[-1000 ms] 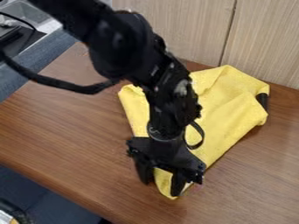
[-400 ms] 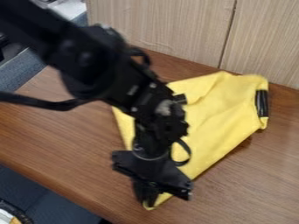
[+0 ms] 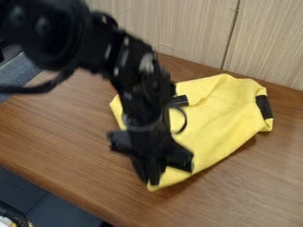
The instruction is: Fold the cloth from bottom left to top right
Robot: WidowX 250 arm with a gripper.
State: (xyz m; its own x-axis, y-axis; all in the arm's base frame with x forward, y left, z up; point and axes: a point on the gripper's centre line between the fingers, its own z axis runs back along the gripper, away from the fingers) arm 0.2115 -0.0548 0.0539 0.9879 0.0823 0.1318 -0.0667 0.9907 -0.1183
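Observation:
The black gripper point(image 3: 154, 180) hangs at the lower middle of the view, its fingers together on the near, bottom-left corner of the yellow cloth point(image 3: 219, 119). That corner's tip shows just below and right of the fingers. The cloth stretches from there toward the upper right, with uneven creases and a black patch at its right edge. Another dark patch shows beside the arm. The arm and gripper hide much of the cloth's left side.
The brown wooden table point(image 3: 65, 128) surrounds the cloth, with its front edge running along the lower left. A pale wood-grain panel point(image 3: 177, 26) stands behind it. Dark blue material lies below the table edge.
The fingers, spread over the corner at first, moved down-left and came together on it. Gripper and corner have since shifted upward in the view, and the near part of the cloth has come along.

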